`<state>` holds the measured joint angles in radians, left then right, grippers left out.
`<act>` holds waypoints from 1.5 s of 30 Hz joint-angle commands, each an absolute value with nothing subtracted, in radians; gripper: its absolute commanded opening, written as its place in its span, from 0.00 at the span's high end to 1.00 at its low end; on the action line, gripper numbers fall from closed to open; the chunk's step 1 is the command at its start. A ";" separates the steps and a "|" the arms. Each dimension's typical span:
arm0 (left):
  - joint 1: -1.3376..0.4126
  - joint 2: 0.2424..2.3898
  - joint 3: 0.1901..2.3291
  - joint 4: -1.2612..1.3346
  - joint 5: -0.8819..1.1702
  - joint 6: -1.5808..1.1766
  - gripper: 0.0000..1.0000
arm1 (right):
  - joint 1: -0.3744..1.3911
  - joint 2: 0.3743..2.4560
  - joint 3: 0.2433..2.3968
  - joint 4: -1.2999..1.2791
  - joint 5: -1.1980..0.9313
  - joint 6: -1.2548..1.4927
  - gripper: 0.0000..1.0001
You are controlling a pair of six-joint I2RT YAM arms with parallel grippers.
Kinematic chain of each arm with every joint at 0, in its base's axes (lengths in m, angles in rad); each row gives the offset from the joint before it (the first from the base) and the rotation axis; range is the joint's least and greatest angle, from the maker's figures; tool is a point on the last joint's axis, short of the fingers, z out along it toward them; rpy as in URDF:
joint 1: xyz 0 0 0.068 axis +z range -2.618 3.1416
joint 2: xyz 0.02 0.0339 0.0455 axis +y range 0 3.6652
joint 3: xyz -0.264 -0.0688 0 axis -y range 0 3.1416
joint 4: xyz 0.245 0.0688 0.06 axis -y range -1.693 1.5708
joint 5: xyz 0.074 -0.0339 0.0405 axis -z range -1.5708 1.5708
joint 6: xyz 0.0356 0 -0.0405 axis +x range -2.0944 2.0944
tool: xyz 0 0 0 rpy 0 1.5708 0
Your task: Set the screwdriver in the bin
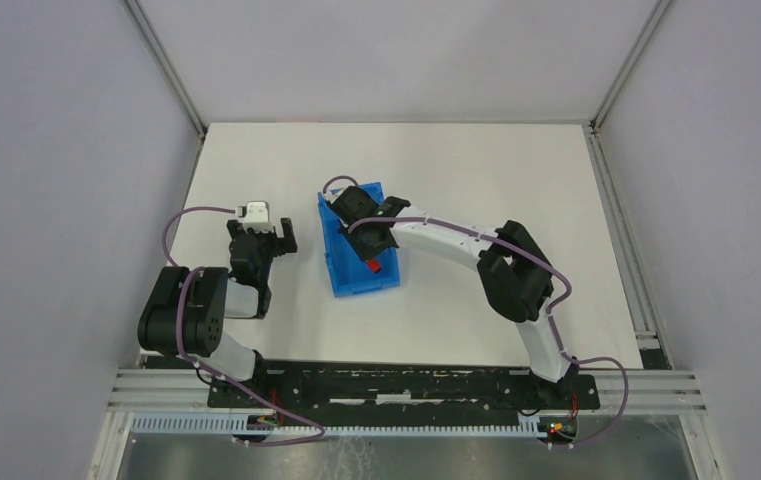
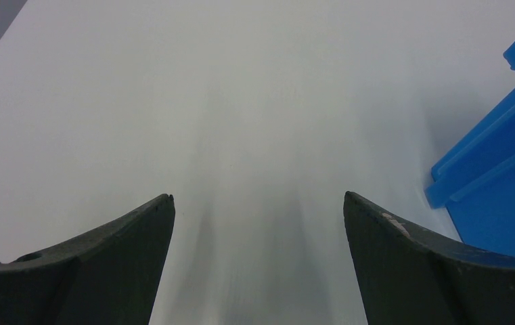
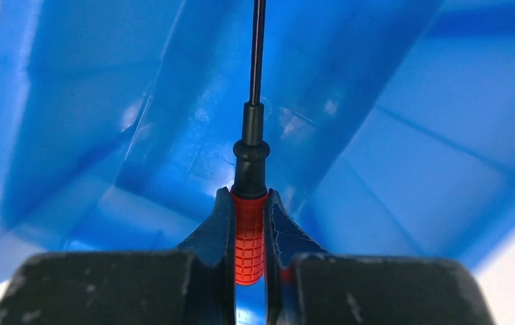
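Observation:
The bright blue bin (image 1: 386, 280) sits mid-table. My right gripper (image 1: 370, 243) hangs over the bin, shut on the screwdriver; its red handle end (image 1: 373, 266) shows just below the fingers. In the right wrist view the red ribbed handle (image 3: 249, 237) is clamped between both fingers, and the thin black shaft (image 3: 258, 54) points away over the bin's blue floor (image 3: 403, 156). My left gripper (image 1: 278, 238) is open and empty, to the left of the bin. In the left wrist view its fingers (image 2: 105, 264) stand wide apart over bare table, with the bin's corner (image 2: 491, 169) at right.
The white table (image 1: 496, 170) is bounded by grey walls with metal frame posts at the back corners. The arms' base rail (image 1: 396, 385) runs along the near edge. The right arm's elbow (image 1: 516, 275) rests right of the bin.

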<state>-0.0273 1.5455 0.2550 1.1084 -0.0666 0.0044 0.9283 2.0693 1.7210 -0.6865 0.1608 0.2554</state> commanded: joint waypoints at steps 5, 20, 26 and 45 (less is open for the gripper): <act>-0.020 1.528 0.258 1.140 -0.052 -0.025 0.00 | 0.939 2.168 1.716 -0.598 0.207 0.293 1.00; -0.020 1.528 0.258 1.140 -0.052 -0.025 0.00 | 0.941 2.068 1.768 -0.618 0.232 0.297 0.58; -0.020 1.528 0.258 1.140 -0.051 -0.025 0.00 | 0.940 1.895 1.841 -0.640 0.234 0.275 0.49; -0.020 1.528 0.258 1.140 -0.051 -0.025 0.00 | 0.351 1.367 1.088 -0.458 0.128 0.163 0.02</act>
